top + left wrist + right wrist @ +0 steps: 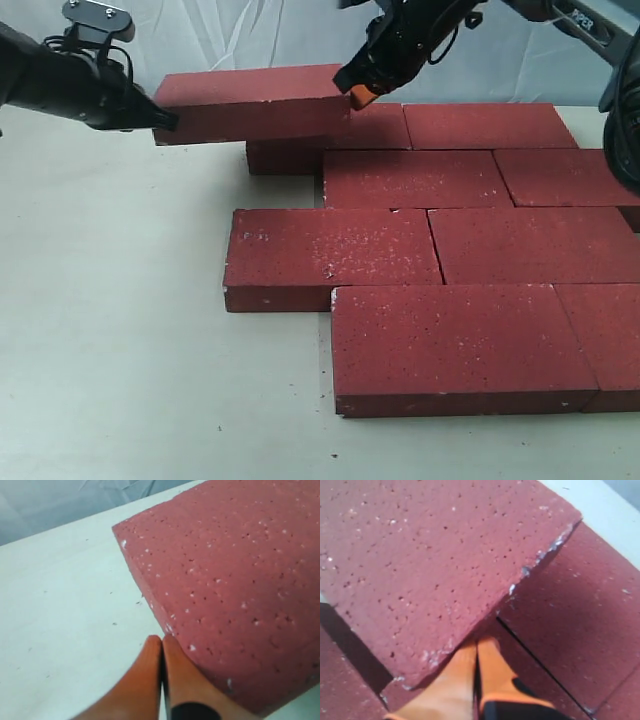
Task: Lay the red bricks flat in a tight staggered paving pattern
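One red brick [255,100] is raised at the back left, over the back row of the paving. My left gripper [168,120] is shut, and its closed tips [162,639] press against that brick's left end [230,580]. My right gripper [358,95] is also shut, with its tips [477,642] at the brick's right edge [435,565]. The raised brick partly covers a laid brick [285,158]; I cannot tell whether it rests on it. Several other red bricks [415,178] lie flat in staggered rows, down to the front brick [460,345].
The pale table [110,330] stretches bare to the left and front of the paving. A light cloth backdrop [250,35] hangs behind. The right arm [600,40] reaches in from the upper right, above the laid rows. A joint gap [540,665] runs under the right gripper.
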Tool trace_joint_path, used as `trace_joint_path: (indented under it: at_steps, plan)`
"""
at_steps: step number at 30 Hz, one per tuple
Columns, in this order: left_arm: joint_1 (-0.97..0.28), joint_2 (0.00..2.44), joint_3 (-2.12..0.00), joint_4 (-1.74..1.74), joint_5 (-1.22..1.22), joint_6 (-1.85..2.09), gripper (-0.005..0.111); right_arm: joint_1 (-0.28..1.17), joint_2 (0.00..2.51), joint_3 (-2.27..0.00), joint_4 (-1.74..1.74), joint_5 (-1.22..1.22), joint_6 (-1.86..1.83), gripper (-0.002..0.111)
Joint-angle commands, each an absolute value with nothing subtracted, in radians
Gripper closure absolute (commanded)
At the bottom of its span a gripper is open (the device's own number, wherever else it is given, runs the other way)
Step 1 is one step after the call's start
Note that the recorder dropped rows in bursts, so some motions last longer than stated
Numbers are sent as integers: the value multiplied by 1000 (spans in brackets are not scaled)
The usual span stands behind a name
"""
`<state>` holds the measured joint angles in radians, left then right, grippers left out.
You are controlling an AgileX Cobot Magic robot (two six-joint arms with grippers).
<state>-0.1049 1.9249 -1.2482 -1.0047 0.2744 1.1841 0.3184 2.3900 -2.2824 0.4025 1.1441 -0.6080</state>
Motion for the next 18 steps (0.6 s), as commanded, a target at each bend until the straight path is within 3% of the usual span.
trace_joint_path:
  at_steps: [1, 18]
  plan:
    - [-98, 1821, -1145, -1019, 260, 1180, 107, 409, 2378, -2289, 513, 1153, -618, 109]
    - [-30, 1733, -897, -1018, 154, 1184, 107, 645, 2386, -2289, 433, 1123, -537, 109]
